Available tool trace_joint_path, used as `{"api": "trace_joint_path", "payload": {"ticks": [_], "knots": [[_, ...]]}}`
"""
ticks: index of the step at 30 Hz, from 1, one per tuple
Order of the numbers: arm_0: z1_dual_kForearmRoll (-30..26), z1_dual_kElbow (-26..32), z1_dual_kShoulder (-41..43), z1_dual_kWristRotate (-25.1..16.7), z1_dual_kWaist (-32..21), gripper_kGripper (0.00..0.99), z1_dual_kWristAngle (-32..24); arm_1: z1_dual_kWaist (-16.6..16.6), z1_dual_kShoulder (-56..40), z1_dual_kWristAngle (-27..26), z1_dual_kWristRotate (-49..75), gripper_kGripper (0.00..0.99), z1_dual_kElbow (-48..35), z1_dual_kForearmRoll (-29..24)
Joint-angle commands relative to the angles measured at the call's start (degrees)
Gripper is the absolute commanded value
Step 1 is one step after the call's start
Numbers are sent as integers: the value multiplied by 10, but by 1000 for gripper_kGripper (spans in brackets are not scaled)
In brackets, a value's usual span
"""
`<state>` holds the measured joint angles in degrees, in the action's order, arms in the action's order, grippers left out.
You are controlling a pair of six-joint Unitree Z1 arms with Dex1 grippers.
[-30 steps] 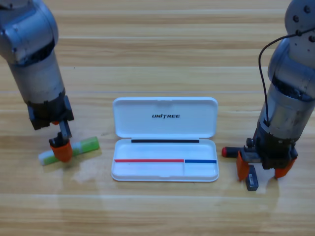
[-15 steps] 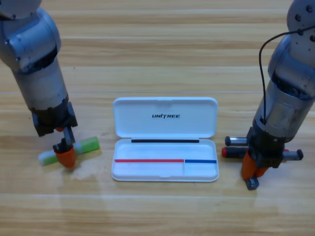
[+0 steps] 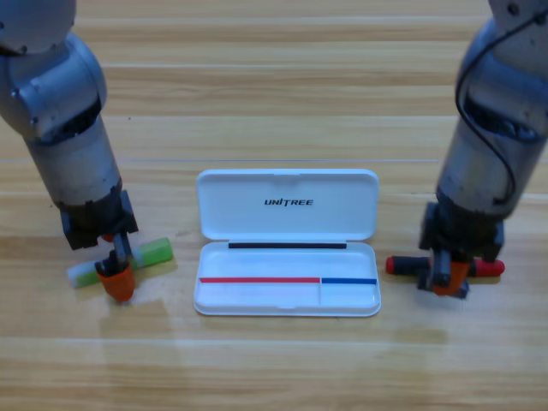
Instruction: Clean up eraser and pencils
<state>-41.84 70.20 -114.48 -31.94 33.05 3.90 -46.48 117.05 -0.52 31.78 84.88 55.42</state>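
The wooden plank surface (image 3: 274, 94) carries everything, and the open white plastic hinged case (image 3: 287, 242) at its middle serves as the landmark. Its lid lies back on the far side, and the shallow tray nearer the camera holds none of the task's things yet.

Left of the case, the left claw (image 3: 116, 278) points down over the light green thick pencil with a paler translucent end (image 3: 128, 260), which lies flat on the surface, its green end near the case's left edge. The orange jaws appear closed across its middle, clamped on it. Right of the case, the right claw (image 3: 447, 276) sits over the middle of the black-barrelled thick pencil with red ends (image 3: 445, 266), which lies level with the tray; those jaws are closed. The small black eraser is held in the right claw, its ends showing either side of the orange tips.

Both pencils look light, stiff and smooth-barrelled, so they would likely roll or pivot if gripped off-centre. The middle of each barrel, crosswise, seems the soundest hold, keeping the stick level for lowering into the long tray.
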Motion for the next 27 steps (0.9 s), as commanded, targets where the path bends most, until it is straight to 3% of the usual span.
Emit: {"api": "trace_joint_path", "payload": {"ticks": [1,8,11,18,27], "knots": [[17,-22,-31,-14,-8,821,-9,-51,44,-2,30,0,71,51],[20,-27,-35,-44,-8,388,-12,-69,79,-10,70,0,129,56],[20,-23,-24,-52,-8,0,-5,-75,100,-11,73,0,149,56],[-2,-6,36,-47,-6,0,22,-84,144,-13,75,0,194,56],[-88,57,95,-46,2,0,43,-83,168,1,74,0,203,56]]}}
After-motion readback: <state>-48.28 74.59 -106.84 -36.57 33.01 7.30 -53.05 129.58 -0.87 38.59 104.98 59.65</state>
